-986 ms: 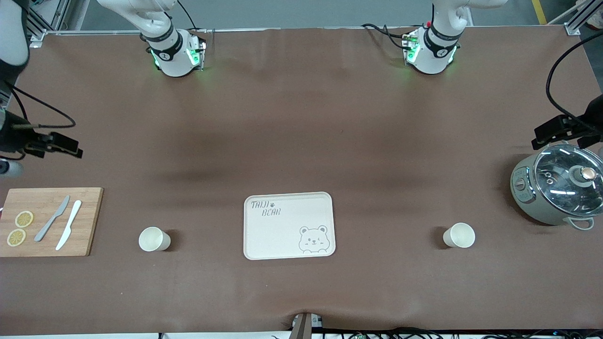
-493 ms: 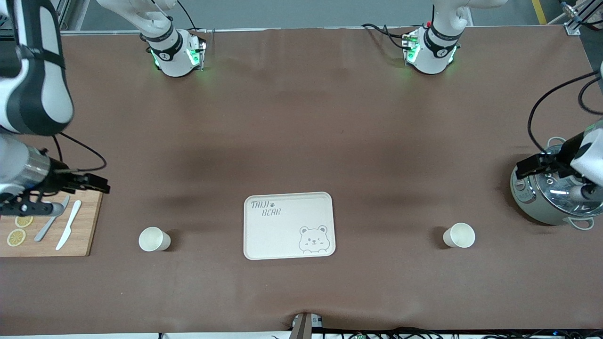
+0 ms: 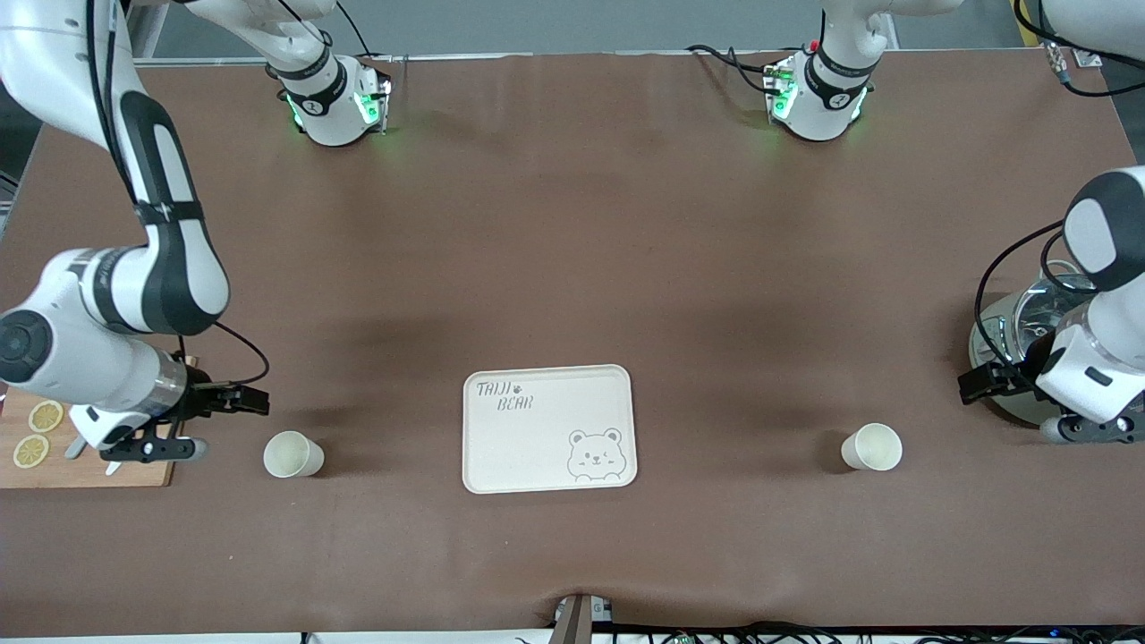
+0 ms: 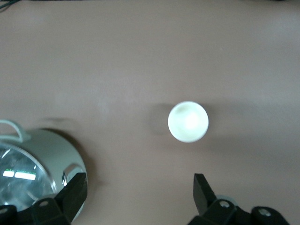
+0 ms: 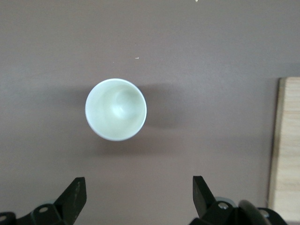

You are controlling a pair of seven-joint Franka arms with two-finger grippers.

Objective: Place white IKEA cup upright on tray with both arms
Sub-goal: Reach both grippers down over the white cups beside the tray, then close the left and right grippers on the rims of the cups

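Observation:
The cream tray [image 3: 547, 427], printed with lettering and a bear face, lies mid-table. Two white cups stand upright on the cloth beside it. One cup [image 3: 292, 454] is toward the right arm's end and shows in the right wrist view [image 5: 116, 109]. The other cup [image 3: 872, 446] is toward the left arm's end and shows in the left wrist view [image 4: 188, 122]. My right gripper [image 3: 219, 425] [image 5: 138, 197] is open and empty, over the cloth between the cutting board and its cup. My left gripper [image 3: 1015, 410] [image 4: 139, 192] is open and empty, over the cloth between the pot and its cup.
A wooden cutting board [image 3: 134, 474] [image 5: 286, 150] with lemon slices [image 3: 38, 433] lies at the right arm's end, partly under that arm. A grey pot with a glass lid [image 3: 1015, 331] [image 4: 33, 168] stands at the left arm's end.
Both arms have swung in from the table's ends toward the cups. The right gripper crossed the cutting board; the left gripper crossed the pot. Cups and tray have not moved.

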